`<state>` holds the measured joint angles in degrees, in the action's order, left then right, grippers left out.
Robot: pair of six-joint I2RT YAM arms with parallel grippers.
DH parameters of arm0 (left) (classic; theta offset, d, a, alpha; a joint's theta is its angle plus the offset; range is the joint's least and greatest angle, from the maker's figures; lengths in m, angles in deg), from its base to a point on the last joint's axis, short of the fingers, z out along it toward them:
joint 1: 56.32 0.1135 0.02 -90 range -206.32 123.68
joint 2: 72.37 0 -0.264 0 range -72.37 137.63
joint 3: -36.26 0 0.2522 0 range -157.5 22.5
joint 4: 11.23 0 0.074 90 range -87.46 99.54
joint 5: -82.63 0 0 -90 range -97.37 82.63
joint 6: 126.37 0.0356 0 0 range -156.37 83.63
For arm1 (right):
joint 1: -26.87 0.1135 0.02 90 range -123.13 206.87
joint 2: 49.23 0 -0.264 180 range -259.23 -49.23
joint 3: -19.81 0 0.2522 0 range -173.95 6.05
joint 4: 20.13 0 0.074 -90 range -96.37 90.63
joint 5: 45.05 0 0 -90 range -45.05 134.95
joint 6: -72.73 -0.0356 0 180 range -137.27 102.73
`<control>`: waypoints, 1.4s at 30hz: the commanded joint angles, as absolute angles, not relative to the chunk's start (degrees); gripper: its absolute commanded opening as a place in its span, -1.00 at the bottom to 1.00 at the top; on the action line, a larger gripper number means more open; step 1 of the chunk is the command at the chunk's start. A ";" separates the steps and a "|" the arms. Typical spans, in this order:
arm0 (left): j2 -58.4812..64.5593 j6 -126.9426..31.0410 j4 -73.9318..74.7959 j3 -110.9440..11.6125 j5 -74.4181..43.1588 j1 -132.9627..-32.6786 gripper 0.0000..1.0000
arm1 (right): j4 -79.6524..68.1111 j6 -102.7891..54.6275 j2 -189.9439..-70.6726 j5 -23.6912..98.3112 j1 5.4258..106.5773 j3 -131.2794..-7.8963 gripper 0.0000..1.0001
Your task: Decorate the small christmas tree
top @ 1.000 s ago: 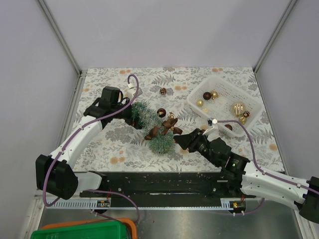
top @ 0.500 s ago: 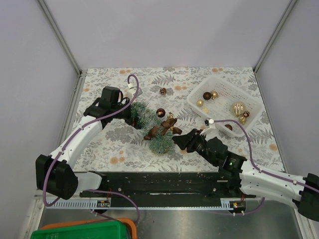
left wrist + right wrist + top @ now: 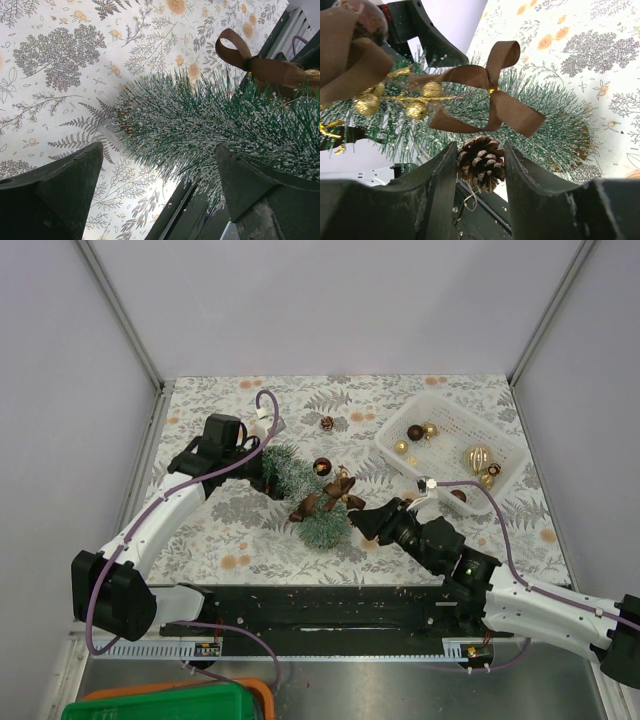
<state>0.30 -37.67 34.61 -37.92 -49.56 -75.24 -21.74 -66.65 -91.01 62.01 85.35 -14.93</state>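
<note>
the right tool (image 3: 362, 523) is pinching a pine cone (image 3: 481, 164) beside the small christmas tree (image 3: 210, 120), standing upright; the left tool (image 3: 159, 146) is gaping wide, empty, straddling its tip.

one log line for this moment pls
left gripper: open, straddling small christmas tree | right gripper: shut on pinecone, at tree below brown bow | tree: standing upright on table

We get bright, soft, even light from overhead. The top view is sharp, with only faint shadows under the arms on the table (image 3: 230, 530). In the wrist views the left fingers (image 3: 55, 195) and right fingers (image 3: 435, 200) look dark and slightly soft. The tree (image 3: 200, 120) and pinecone (image 3: 480, 162) are crisp.
</note>
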 commanded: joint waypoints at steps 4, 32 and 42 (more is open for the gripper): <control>-1.79 -36.90 34.09 -40.51 -49.56 -75.39 0.98 | -23.33 -65.87 -89.48 63.76 85.76 -14.43 -0.27; -1.26 -36.90 35.32 -42.19 -49.91 -75.39 0.98 | -27.55 -64.46 -91.77 64.46 85.76 -13.03 0.08; -1.18 -36.72 35.49 -42.10 -49.47 -75.39 0.98 | -26.76 -64.29 -91.07 64.55 85.76 -13.03 0.15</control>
